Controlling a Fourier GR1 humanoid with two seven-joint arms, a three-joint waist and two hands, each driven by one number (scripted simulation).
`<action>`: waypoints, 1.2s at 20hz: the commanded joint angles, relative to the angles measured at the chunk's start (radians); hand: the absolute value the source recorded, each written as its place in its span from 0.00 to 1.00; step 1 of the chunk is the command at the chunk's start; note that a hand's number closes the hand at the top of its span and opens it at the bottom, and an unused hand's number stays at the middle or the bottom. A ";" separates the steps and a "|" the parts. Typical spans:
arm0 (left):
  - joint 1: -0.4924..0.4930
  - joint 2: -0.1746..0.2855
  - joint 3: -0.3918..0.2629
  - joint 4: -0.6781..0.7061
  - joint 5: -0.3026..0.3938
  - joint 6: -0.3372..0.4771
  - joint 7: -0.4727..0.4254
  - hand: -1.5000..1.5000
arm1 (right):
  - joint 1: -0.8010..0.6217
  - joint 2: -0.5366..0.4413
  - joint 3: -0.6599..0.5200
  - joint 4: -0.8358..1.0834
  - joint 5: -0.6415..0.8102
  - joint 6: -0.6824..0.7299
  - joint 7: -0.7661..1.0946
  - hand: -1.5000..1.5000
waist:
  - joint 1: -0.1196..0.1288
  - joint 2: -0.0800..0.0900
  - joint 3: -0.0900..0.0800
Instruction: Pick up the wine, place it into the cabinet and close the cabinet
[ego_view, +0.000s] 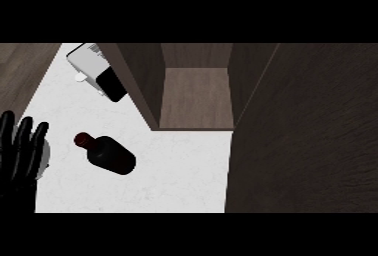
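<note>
— On the counter (184, 175), left of centre, lies the wine (112, 156): a dark bottle, its reddish cap pointing up and to the left.

— Standing or on its side?

— From this steep angle I cannot tell. It is on the white top, out in the open, touching nothing.

— And the cabinet (144, 85)?

— Open. Its inside shows at the top middle, with a brown shelf (196, 97) between two dark walls. A wide dark panel (303, 135) fills the right side of the view, from the cabinet's right wall down to the lower edge.

— How far is the wine from it?

— Below and left of the opening, near the cabinet's left wall but apart from it. It is outside the cabinet.

— The hand?

— The left hand (22, 150) rests at the left edge, fingers straight, spread and pointing up. It holds nothing. The wine is just to its right, with a strip of counter between them.

— Anything else?

— A pale grey round shape (46, 152) shows behind the fingers; I cannot tell what it is. At the top left sits a white and black appliance (100, 72), close beside the cabinet's left wall.
</note>
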 joint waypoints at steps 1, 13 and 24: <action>0.089 -0.002 0.001 -0.126 0.058 -0.002 0.076 0.00 | -0.045 -0.001 0.039 -0.122 0.010 -0.031 0.160 0.00 | 0.004 0.000 0.000; -0.091 0.008 -0.110 -0.298 -0.122 0.192 0.407 0.00 | -0.341 -0.025 -0.029 -0.222 -0.035 -0.145 0.546 0.00 | -0.002 0.001 0.000; -0.144 0.010 -0.086 -0.218 -0.153 0.218 0.430 0.00 | -0.529 -0.040 -0.024 -0.269 0.006 -0.223 0.772 0.00 | -0.005 -0.001 -0.001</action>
